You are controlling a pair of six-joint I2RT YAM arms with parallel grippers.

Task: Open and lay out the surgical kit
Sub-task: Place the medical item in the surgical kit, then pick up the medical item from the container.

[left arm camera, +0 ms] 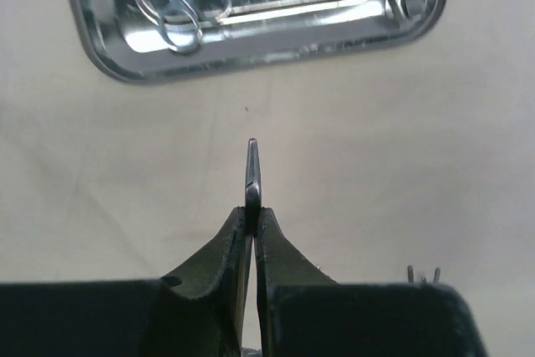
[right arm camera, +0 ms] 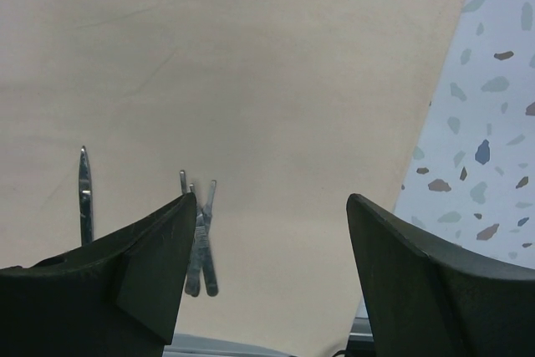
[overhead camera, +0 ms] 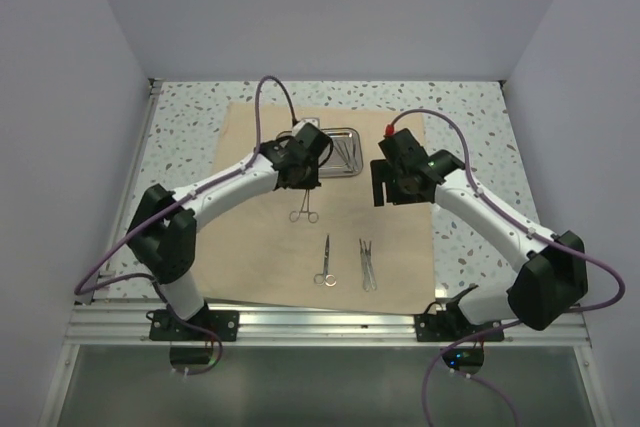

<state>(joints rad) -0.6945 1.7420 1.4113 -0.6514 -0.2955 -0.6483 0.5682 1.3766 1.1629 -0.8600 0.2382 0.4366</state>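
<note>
Instrument (left arm camera: 252, 165) mostly out of sight within left pincer (left arm camera: 253, 211), tray (left arm camera: 276, 48) half off-frame.

Tan cloth (overhead camera: 400, 237) flat, steel tray (overhead camera: 357, 152) far edge, scissors (overhead camera: 325, 262), perhaps tweezers (overhead camera: 368, 265), forceps (overhead camera: 305, 209) gripped

Looks like a robotics lab test cell to me, not a real operating room. Plain white walls (overhead camera: 60, 97) box in a speckled terrazzo-look tabletop (overhead camera: 190, 117). An aluminium extrusion rail (overhead camera: 320, 322) runs along the near edge, with the left arm (overhead camera: 225, 187) and right arm (overhead camera: 490, 212) bolted to it, and purple cables (overhead camera: 268, 79) loop around loose. The only medical bit is a tan cloth wrap (overhead camera: 255, 247) with a small steel tray (overhead camera: 357, 152), scissors and tweezers on it, plus forceps held by the left arm.
</note>
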